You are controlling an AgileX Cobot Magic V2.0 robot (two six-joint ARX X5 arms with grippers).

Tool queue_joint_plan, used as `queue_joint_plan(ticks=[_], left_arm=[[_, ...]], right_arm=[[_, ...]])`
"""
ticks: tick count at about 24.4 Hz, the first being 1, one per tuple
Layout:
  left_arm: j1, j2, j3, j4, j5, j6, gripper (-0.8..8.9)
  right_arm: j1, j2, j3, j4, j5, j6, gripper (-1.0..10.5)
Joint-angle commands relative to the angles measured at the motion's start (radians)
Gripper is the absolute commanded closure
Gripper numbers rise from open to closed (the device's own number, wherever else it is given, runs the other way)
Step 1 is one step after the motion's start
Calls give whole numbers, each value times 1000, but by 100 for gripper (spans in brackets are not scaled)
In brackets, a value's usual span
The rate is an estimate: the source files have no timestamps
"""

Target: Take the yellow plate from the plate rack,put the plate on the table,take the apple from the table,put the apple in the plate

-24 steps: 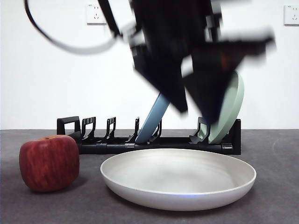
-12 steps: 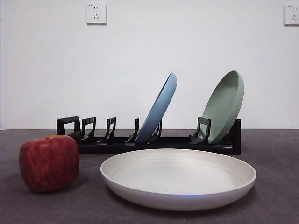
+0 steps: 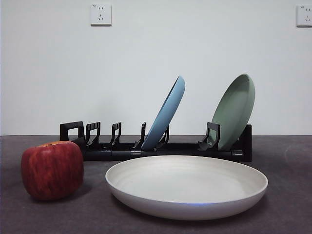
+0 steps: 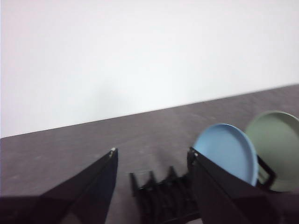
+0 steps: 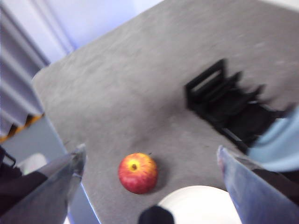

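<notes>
The yellow plate (image 3: 186, 187), pale cream, lies flat on the table (image 3: 292, 214) in front of the plate rack (image 3: 156, 148). The red apple (image 3: 52, 169) stands to its left, a little apart from it. Neither gripper shows in the front view. My right gripper (image 5: 149, 149) hangs open and empty high above the apple (image 5: 138, 172), with the yellow plate's rim (image 5: 196, 205) and the rack (image 5: 229, 105) below it. My left gripper (image 4: 152, 151) is open and empty, high over the rack (image 4: 161, 196).
A blue plate (image 3: 165, 113) and a pale green plate (image 3: 235, 111) lean in the rack's slots; both also show as the blue plate (image 4: 226, 151) and green plate (image 4: 275, 149). The table's edge (image 5: 60, 140) runs past the apple. A white wall stands behind.
One second ago a large dark arm hung over the yellow plate in front of the rack; it has lifted out of the front view. The plate and apple have stayed put.
</notes>
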Motion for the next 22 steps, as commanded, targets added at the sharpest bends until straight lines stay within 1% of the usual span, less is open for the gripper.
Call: queue_joint_plan(ticks=[1,3,8,10,11,13,18,22], left_arm=[[27,-43,1,-51,-4,5,563],[36,-69,0,-94,-8,4,563],[37,-91,0,-184,-52,0,563],[37,-91,0,-215,-51,-8,563],[37,-91,0,-226,-51,-8,563],[37,-91,0,-236,-51,-26,563],[37,-91,0,-255,-51,-26,563],[37,-91,0,-261,-51,-26,563]], right_arm=[[66,79,2,47,42,-18,469],[108,132,2,78,65,-27,469],[184,305,2,138,70,-46,470],[212,384,2,168,107,-55,469],[222,418,2,184,119,-72,469],[230,481,2,213,118,-80,469],[230,607,2,251,114,-80,469],[230,673,2,290,115,-79,469]])
